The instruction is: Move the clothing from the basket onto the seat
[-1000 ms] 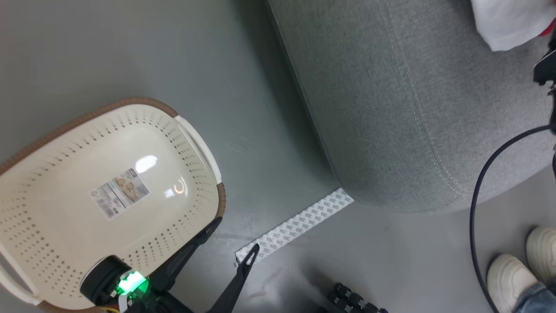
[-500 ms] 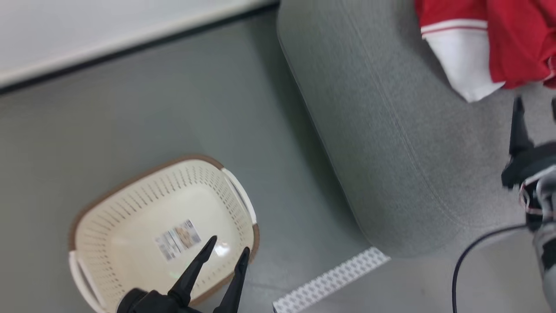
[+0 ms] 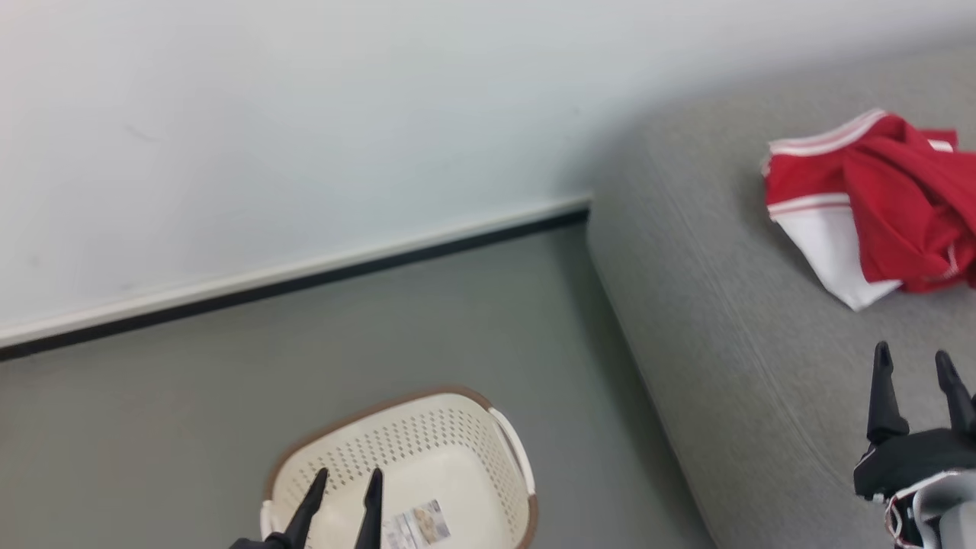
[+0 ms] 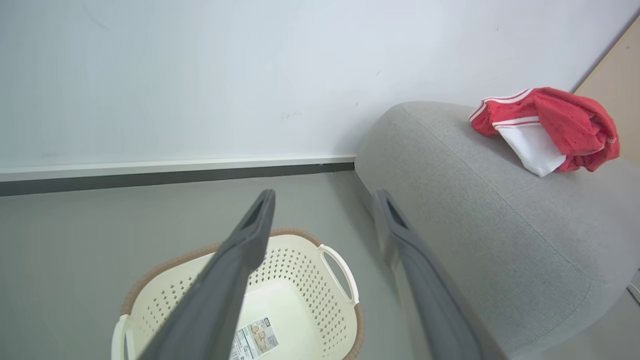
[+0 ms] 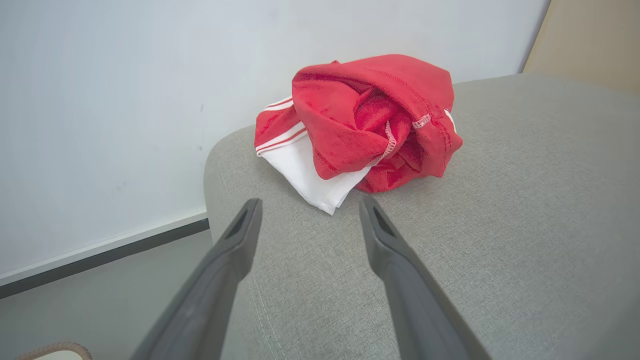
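The clothing [image 3: 888, 206], a crumpled red jersey with a white panel and stripe trim, lies in a heap on the grey seat [image 3: 732, 320], near its far end by the wall; the same clothing [image 5: 370, 125] and seat [image 5: 500, 260] fill the right wrist view. My right gripper [image 3: 913, 357] hovers open over the seat a little short of the jersey, with nothing between its fingers. The cream basket [image 3: 450, 473] stands on the floor left of the seat, with just a label on its bottom. My left gripper [image 3: 347, 480] hangs open above the basket [image 4: 300, 295], holding nothing.
A white wall [image 3: 305, 114] with a dark baseboard [image 3: 305, 278] runs behind the basket and meets the seat's far end. Grey-green floor [image 3: 191, 412] lies between wall, basket and seat. A beige panel [image 5: 590, 40] stands behind the seat at the right.
The head camera has tilted up, so wall and jersey come into view and the basket slides down. The right gripper, earlier at the right edge, now stands upright with both fingers showing.
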Motion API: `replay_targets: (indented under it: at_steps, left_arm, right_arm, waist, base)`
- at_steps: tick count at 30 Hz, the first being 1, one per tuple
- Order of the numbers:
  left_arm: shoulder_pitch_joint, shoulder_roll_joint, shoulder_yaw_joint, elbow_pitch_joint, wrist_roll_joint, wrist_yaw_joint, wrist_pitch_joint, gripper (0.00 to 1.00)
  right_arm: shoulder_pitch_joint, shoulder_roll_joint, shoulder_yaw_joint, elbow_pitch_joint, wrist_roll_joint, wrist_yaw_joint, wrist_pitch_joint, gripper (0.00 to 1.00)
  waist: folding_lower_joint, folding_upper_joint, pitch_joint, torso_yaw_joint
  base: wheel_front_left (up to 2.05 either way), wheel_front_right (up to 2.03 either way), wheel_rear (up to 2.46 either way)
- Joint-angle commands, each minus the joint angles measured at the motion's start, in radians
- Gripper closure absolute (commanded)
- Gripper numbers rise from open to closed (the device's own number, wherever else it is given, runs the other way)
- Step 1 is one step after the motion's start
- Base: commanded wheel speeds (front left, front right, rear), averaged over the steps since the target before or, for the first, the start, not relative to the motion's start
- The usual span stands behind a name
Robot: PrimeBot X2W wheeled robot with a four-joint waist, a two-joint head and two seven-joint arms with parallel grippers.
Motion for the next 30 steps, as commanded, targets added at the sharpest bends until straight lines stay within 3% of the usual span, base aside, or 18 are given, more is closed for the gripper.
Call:
replay_targets:
  at_steps: [1, 8, 13, 23, 30]
  left_arm:
    - [0.018, 0.000, 0.002, 0.008, -0.010, 0.004, -0.005, 0.00]
    - [0.028, -0.008, 0.079, 0.056, -0.025, 0.060, -0.006, 0.00]
    - [0.028, -0.001, 0.114, 0.076, -0.018, 0.062, -0.006, 0.00]
    - [0.042, 0.000, 0.182, 0.067, -0.007, 0.006, -0.007, 0.00]
    - [0.069, -0.010, 0.226, 0.015, 0.045, -0.081, -0.007, 0.00]
  right_arm:
    - [0.020, 0.003, -0.006, -0.007, -0.004, -0.001, 0.001, 0.00]
    - [0.121, 0.134, -0.038, -0.164, -0.055, -0.001, 0.032, 0.00]
    - [0.154, 0.185, -0.023, -0.223, -0.084, -0.001, 0.046, 0.00]
    - [0.241, 0.231, 0.046, -0.240, -0.109, -0.001, 0.024, 0.00]
    - [0.298, 0.231, 0.127, -0.229, -0.080, -0.001, 0.010, 0.00]
  waist:
    - [0.0004, 0.0003, -0.148, 0.145]
    - [0.0004, 0.0003, -0.191, 0.188]
    - [0.0004, 0.0003, -0.205, 0.210]
    - [0.0004, 0.0003, -0.232, 0.243]
    - [0.0004, 0.0003, -0.236, 0.249]
  base:
    - [0.00, 0.00, 0.00]
    - [0.00, 0.00, 0.00]
    - [0.00, 0.00, 0.00]
    - [0.00, 0.00, 0.00]
    - [0.00, 0.00, 0.00]
